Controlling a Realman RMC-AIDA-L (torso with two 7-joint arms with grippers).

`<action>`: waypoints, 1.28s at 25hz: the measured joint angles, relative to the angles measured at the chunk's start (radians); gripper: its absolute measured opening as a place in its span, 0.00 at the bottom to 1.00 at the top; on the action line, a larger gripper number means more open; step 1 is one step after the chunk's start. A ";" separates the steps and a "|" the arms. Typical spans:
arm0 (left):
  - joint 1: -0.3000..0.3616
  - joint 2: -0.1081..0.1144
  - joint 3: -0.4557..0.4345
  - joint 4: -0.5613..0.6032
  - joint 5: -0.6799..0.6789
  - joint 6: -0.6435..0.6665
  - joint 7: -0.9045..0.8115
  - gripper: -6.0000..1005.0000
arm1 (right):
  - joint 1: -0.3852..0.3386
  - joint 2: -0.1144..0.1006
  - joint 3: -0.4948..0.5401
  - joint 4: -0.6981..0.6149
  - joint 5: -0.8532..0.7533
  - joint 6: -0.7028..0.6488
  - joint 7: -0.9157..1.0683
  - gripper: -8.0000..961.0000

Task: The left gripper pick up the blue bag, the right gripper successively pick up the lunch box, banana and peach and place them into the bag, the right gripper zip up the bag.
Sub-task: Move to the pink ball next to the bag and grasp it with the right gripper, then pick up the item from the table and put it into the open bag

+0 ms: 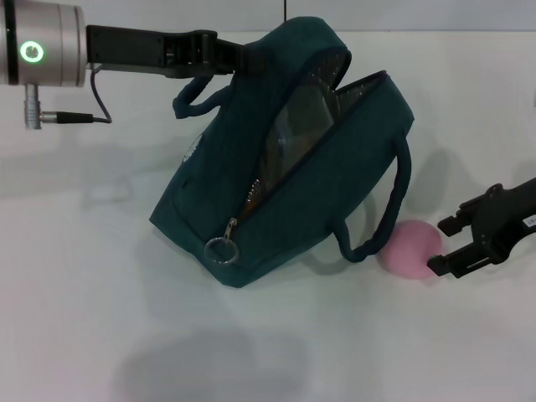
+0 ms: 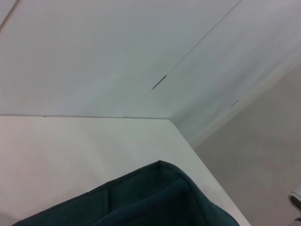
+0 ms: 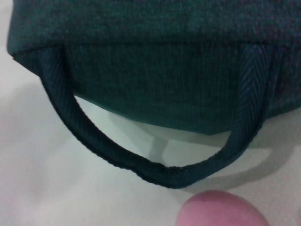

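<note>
In the head view your left gripper (image 1: 239,57) reaches in from the upper left of the frame and grips the top edge of the bag (image 1: 285,176), which sits tilted at frame centre with its zip open and the ring pull (image 1: 221,249) hanging at the lower front. Your right gripper (image 1: 442,244) sits at the right edge, fingers spread wide, just touching the peach (image 1: 408,249), which rests on the table (image 1: 84,293) beside the bag's drooping handle (image 1: 387,209). In the right wrist view the peach (image 3: 221,209) shows at the bottom edge, below that handle (image 3: 155,169).
</note>
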 joint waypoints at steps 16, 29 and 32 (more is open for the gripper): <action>0.001 -0.002 0.000 0.002 0.000 0.003 0.002 0.10 | 0.016 0.008 -0.077 0.058 0.024 0.098 0.006 0.74; 0.003 0.000 0.000 0.000 0.000 0.005 0.002 0.10 | 0.005 0.003 -0.040 0.051 0.039 0.112 0.010 0.39; 0.003 0.000 0.000 0.000 0.000 0.005 0.002 0.10 | 0.005 -0.001 0.015 0.052 0.068 0.065 0.010 0.36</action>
